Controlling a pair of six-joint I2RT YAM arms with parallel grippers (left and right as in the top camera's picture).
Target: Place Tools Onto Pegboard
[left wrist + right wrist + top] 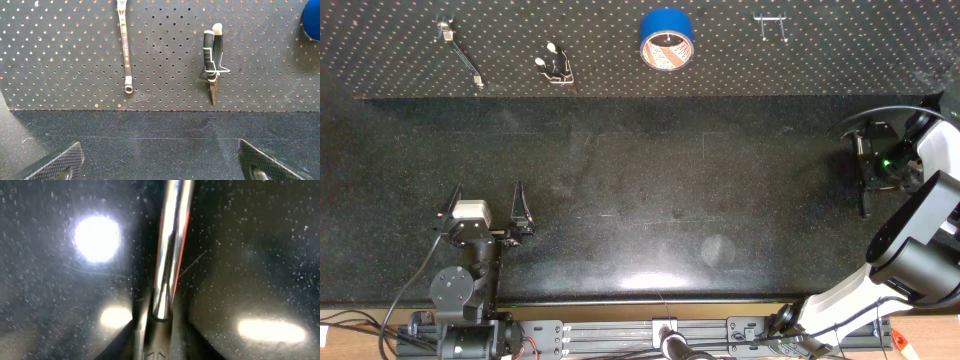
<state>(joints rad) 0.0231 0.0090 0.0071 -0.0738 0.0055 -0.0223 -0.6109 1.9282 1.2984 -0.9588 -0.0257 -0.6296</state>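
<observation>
right gripper is clamped on the metal tool over the table's right side, left gripper wide open; i'd lift straight & aim for the empty hook far right on the pegboard.

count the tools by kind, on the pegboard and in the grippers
wrench: 1
pliers: 1
tape roll: 1
chrome-shafted tool, kind unclear, in the right gripper: 1
total: 4
</observation>
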